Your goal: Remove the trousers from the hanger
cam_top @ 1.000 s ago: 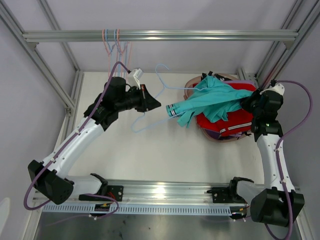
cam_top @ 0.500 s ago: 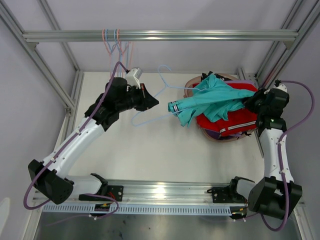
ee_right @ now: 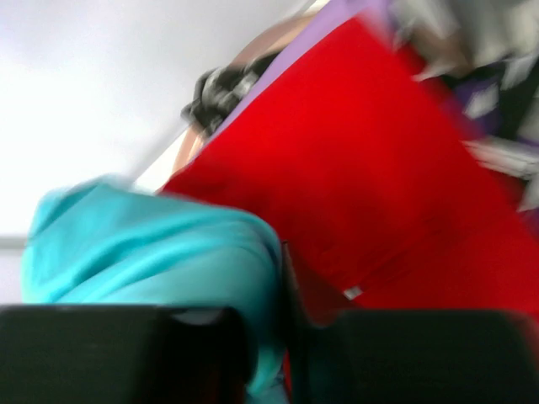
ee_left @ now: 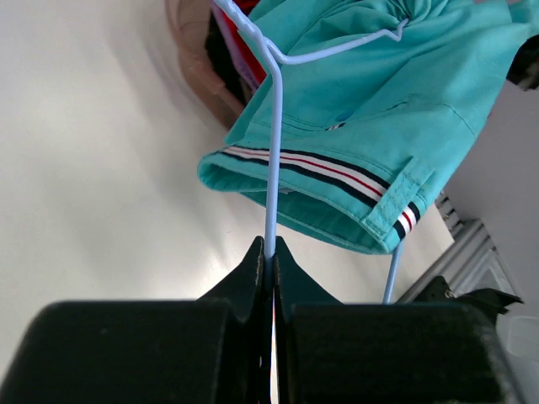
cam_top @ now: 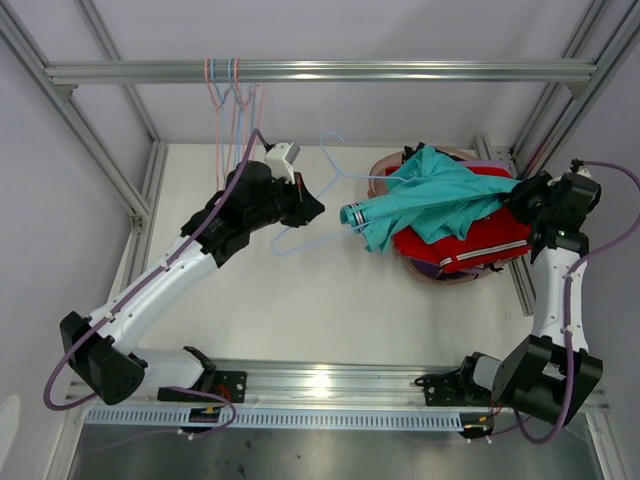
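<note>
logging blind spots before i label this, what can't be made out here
- Left wrist view: how far the hanger runs inside the teal trousers; cloth covers it.
- Top view: garments beneath the red trousers; buried in the pile.
- Right wrist view: patterned cloth at top right; motion blur.

The teal trousers (cam_top: 440, 190) were plain apart from a hem banded in white, dark navy and red, and the hanger (ee_left: 273, 151) was pale blue wire. The red trousers (cam_top: 455, 240) carried white stripes; the lilac garment (ee_right: 286, 71) was plain, the black garment (ee_right: 221, 93) white-speckled.
</note>
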